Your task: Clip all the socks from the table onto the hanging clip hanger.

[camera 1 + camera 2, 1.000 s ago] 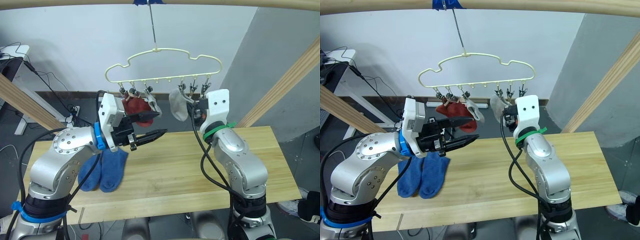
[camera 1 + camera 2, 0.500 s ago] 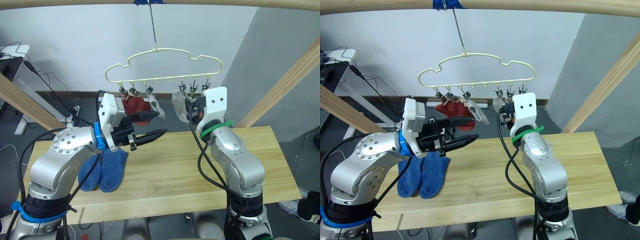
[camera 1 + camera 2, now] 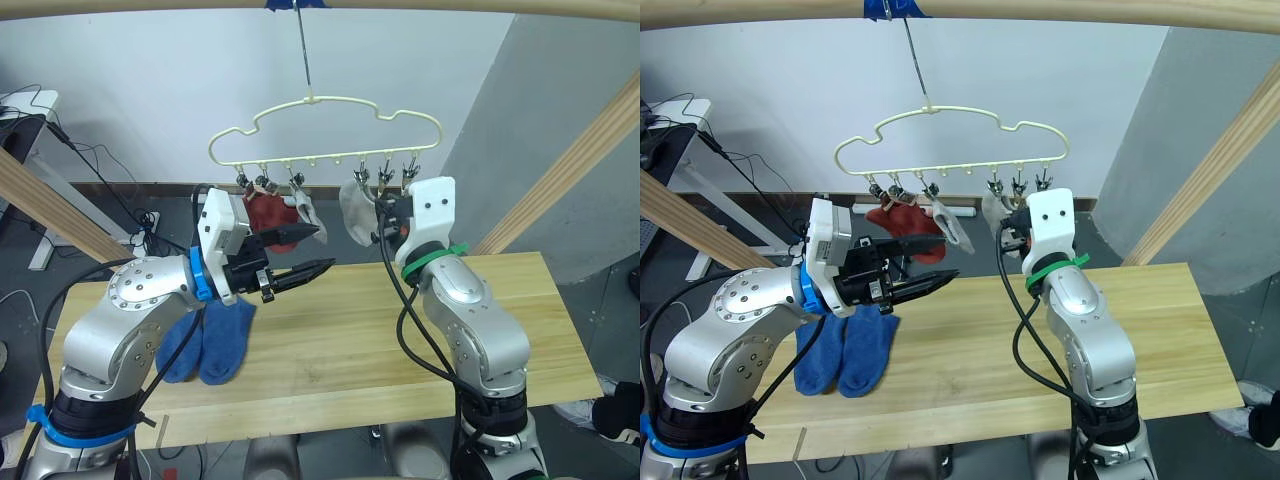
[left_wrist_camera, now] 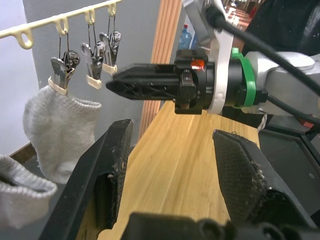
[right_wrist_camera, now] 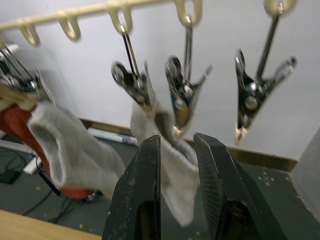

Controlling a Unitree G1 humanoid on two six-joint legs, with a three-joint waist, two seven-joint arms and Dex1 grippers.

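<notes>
The cream clip hanger [image 3: 312, 99] hangs from the top pole. A rust red sock [image 3: 265, 212] and a light grey sock [image 3: 305, 208] hang from its left clips. A second grey sock [image 3: 354, 215] hangs from a clip further right. Two blue socks [image 3: 215, 340] lie side by side at the left of the table [image 3: 350, 330]. My left gripper [image 3: 326, 249] is open and empty, below the left clips. My right gripper [image 5: 177, 140] is just under the right-hand clips [image 5: 177, 100]. Its fingers [image 5: 145, 190] stand a narrow gap apart with nothing pinched, the grey sock [image 5: 175, 160] behind them.
A round wooden pole [image 3: 400, 8] runs overhead, with slanted wooden beams at the left [image 3: 50, 205] and right [image 3: 570, 170]. Cables lie on the floor behind the table near a white desk [image 3: 30, 110]. The two rightmost clips [image 3: 410, 165] carry nothing.
My right gripper barely moved. The grey sock beside it swung and settled. The left arm stayed put.
</notes>
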